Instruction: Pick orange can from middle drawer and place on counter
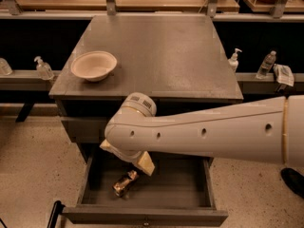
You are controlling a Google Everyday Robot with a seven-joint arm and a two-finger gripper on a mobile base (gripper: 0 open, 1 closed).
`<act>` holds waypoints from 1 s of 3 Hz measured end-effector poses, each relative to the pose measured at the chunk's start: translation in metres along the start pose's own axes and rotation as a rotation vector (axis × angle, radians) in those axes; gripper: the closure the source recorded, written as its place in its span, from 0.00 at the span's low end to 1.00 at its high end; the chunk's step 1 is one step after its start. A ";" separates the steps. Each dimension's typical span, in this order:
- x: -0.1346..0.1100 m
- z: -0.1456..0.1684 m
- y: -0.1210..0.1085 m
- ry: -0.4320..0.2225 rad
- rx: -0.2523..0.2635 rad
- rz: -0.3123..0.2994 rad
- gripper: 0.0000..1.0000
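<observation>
The claw, open, hangs lower centre near the can in the drawer; better descend straight, centred.

Arm: fat off-white tube with a smooth, slightly glossy shell, bulging into a rounded knuckle above the drawer. Four small dark round holes sit in a row along its side. A thin yellowish seam rings the shell at the end farthest from the drawer. The round cap on top of the knuckle has a small grey grid patch. Claw: cream-tan and blocky, wedge-like, under the knuckle and just over the drawer's back half. It is mostly hidden by the arm.
</observation>
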State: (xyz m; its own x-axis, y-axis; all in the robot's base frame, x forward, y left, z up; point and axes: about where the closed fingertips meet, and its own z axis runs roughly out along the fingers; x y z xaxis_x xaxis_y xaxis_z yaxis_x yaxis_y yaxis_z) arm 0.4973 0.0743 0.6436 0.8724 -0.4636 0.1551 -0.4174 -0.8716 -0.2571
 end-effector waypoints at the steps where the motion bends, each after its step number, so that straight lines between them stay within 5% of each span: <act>1: -0.021 0.053 -0.020 -0.058 0.085 -0.054 0.00; 3: -0.021 0.056 -0.026 -0.059 0.116 -0.060 0.00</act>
State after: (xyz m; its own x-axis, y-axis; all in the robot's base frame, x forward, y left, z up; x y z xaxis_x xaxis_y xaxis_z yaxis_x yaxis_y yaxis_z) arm 0.5044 0.1161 0.5932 0.9099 -0.3978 0.1176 -0.3349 -0.8716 -0.3579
